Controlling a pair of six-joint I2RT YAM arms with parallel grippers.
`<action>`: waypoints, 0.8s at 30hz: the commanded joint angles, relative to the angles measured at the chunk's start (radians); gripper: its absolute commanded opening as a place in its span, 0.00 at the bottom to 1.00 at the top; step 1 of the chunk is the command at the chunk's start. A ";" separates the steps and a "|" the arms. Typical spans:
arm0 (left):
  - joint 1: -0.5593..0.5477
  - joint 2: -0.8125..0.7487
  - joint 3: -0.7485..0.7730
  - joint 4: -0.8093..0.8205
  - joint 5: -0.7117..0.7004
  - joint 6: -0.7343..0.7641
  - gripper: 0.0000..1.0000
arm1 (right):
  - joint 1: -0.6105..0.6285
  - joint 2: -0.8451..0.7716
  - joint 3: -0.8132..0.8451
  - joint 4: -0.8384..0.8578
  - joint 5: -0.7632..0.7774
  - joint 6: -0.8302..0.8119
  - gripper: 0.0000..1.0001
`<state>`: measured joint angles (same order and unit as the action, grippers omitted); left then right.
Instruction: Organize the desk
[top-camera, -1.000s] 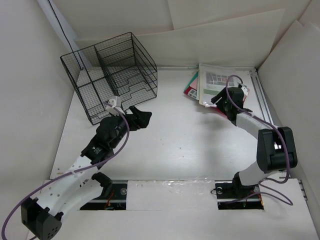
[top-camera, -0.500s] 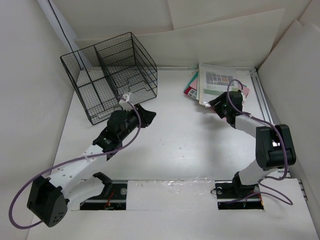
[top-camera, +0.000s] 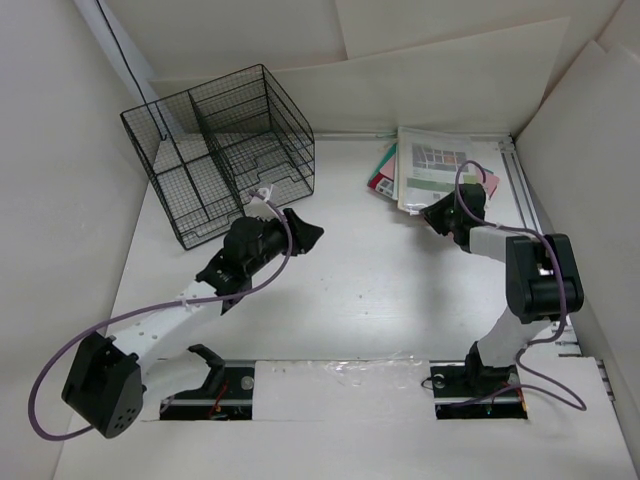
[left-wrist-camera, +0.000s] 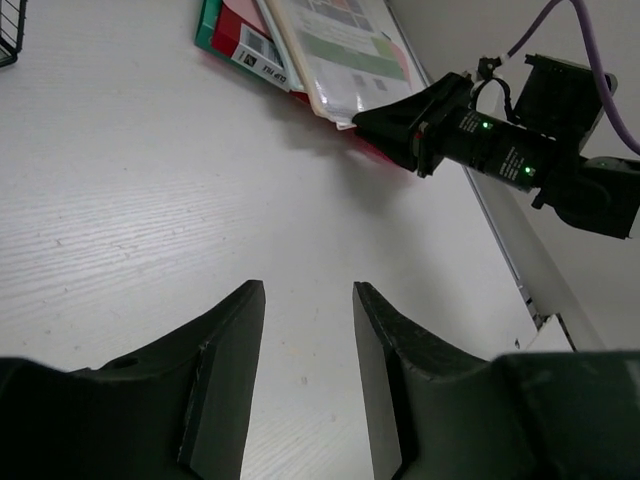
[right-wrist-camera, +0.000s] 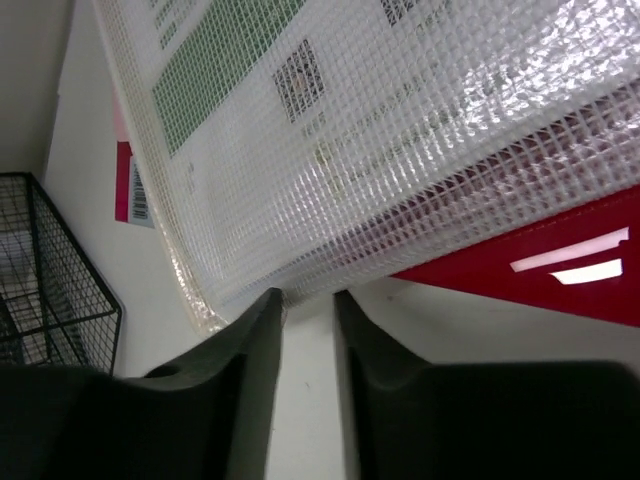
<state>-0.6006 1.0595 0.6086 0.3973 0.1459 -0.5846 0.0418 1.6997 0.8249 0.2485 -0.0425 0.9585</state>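
White matte desk (top-camera: 380, 290) fills the centre and bottom of the top view, its metal rail along the right edge. Black wire basket (top-camera: 220, 150) sits upper left, nothing seen in it. Stack of papers (top-camera: 430, 165) lies upper right, near the rail: a clear mesh pouch (right-wrist-camera: 380, 130) on top, a red folder (right-wrist-camera: 540, 260) under it, a green edge below that. Changes over the last second: the left arm has been extended from the basket front toward frame centre. The left gripper (left-wrist-camera: 308, 290) has been narrowed from wide to partly open, nothing held, bare desk visible between the fingers. The right gripper (right-wrist-camera: 308, 298) has been nudged up against the lower-left corner of the stack and closed down to a narrow gap. The pouch edge is seen right at its fingertips; whether it is pinched cannot be told. Judgement: a pickup of the pouch is being set up, with the basket as the likely destination; nothing has been sorted yet.
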 joint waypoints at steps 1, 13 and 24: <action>-0.002 0.014 0.026 0.064 0.046 0.000 0.37 | -0.008 0.012 0.051 0.081 -0.028 0.006 0.27; -0.188 0.236 0.169 0.083 -0.028 -0.001 0.49 | -0.008 -0.115 -0.069 0.107 -0.059 -0.029 0.00; -0.188 0.552 0.353 0.204 0.113 -0.119 0.49 | 0.012 -0.345 -0.216 0.003 -0.108 -0.145 0.00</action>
<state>-0.7898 1.5753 0.8921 0.5133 0.1967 -0.6605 0.0406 1.4006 0.6338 0.2668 -0.1131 0.8661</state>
